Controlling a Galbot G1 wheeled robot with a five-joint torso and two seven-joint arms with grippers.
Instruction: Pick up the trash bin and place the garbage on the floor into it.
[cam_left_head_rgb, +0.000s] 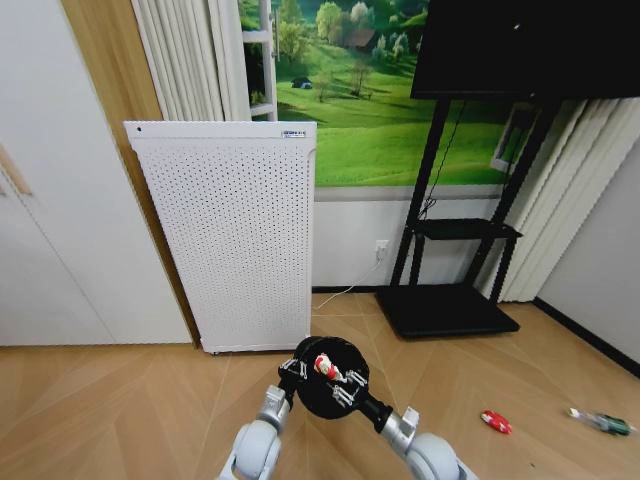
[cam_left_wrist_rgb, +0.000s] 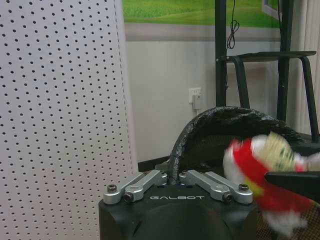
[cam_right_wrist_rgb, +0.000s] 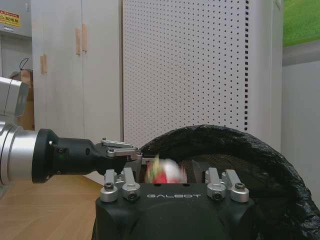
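Left gripper (cam_left_head_rgb: 292, 372) on trash bin (cam_left_head_rgb: 330, 398) rim at bin's left side, fingers closed on rim; right gripper (cam_left_head_rgb: 343, 389) over bin mouth, to right of left gripper, fingers spread apart; wrapper piece (cam_left_head_rgb: 326, 366) between the two grippers, above bin opening; perforated panel (cam_left_head_rgb: 230, 230) behind both grippers, against wall; TV stand (cam_left_head_rgb: 455, 290) behind and right of right gripper; second wrapper (cam_left_head_rgb: 495, 421) on floor right of right gripper; bottle (cam_left_head_rgb: 600, 421) farther right on floor, well apart from bin
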